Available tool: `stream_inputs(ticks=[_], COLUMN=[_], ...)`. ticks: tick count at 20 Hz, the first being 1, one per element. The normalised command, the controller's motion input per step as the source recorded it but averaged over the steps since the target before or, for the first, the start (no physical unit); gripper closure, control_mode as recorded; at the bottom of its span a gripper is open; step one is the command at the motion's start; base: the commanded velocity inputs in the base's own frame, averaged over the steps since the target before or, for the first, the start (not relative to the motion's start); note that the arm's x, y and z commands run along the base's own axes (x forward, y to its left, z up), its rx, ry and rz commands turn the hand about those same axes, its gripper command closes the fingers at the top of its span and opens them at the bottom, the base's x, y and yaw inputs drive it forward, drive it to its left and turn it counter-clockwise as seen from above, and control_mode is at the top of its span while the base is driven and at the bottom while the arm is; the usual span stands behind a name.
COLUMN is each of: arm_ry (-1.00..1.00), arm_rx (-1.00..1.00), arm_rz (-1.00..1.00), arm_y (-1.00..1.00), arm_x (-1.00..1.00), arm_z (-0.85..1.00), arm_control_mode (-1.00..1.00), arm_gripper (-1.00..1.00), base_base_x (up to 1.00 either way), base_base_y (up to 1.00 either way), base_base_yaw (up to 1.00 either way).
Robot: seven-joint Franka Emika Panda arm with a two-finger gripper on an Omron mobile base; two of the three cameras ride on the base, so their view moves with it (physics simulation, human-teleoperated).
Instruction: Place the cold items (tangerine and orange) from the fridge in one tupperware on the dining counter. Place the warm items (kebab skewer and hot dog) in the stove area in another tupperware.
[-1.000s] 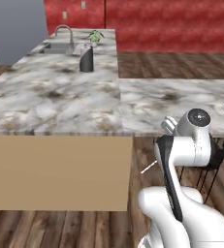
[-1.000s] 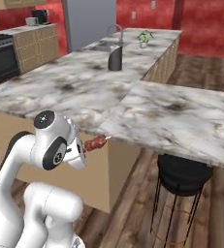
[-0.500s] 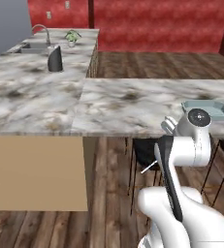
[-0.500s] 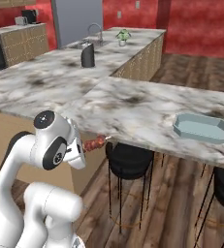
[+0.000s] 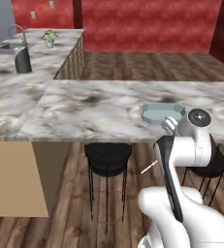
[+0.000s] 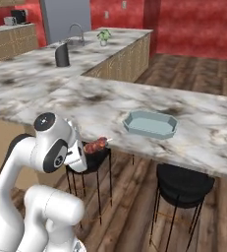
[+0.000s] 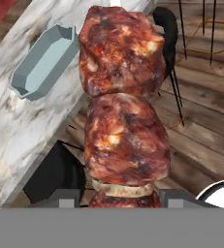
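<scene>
My gripper [image 7: 118, 199] is shut on the kebab skewer [image 7: 123, 111], whose browned meat chunks rise straight up from between the fingers in the hand view. From the right base camera, the kebab skewer [image 6: 96, 144] sticks out of the gripper [image 6: 81, 153], held low in front of the dining counter's edge. Its thin white stick [image 5: 149, 167] pokes out beside the arm in the left base view. A pale grey-blue tupperware [image 6: 150, 124] [image 5: 158, 114] [image 7: 44, 62] sits empty on the marble dining counter [image 6: 100, 101], ahead of and above the skewer.
Black stools [image 6: 184, 182] [image 5: 107, 157] stand under the counter overhang. On the far counter are a sink with a faucet [image 6: 75, 33], a dark dispenser [image 6: 62, 54] and a small plant [image 6: 103, 36]. A grey fridge [image 6: 65, 17] stands at the back.
The whole scene has slid across both base views, so the base has driven along the counter; the tupperware and stools have come into view. The arm holds the skewer as before.
</scene>
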Motion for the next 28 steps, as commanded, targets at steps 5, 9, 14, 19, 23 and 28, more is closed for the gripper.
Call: stream_inputs(ticks=[5,9,14,19,23,28], arm_ry=[0.0,0.0,0.0,0.0,0.01,0.21], arm_rx=[0.0,0.0,0.0,0.02,0.11,0.16], arm_rz=[0.0,0.0,0.0,0.03,0.19,0.07], arm_y=[0.0,0.0,0.0,-0.08,-0.46,-0.56], arm_x=[0.0,0.0,0.0,0.04,0.61,0.87], arm_z=[0.0,0.0,0.0,0.0,0.0,0.28], arm_control_mode=[1.0,1.0,1.0,-1.0,-1.0,-1.0], arm_gripper=[1.0,1.0,1.0,1.0,1.0,1.0], base_base_x=[0.65,0.54,0.09,0.0,0.0,0.0], base_base_y=[-0.62,-0.16,-0.24,-0.2,0.0,0.0], base_base_yaw=[0.11,0.04,0.04,0.05,0.0,0.0])
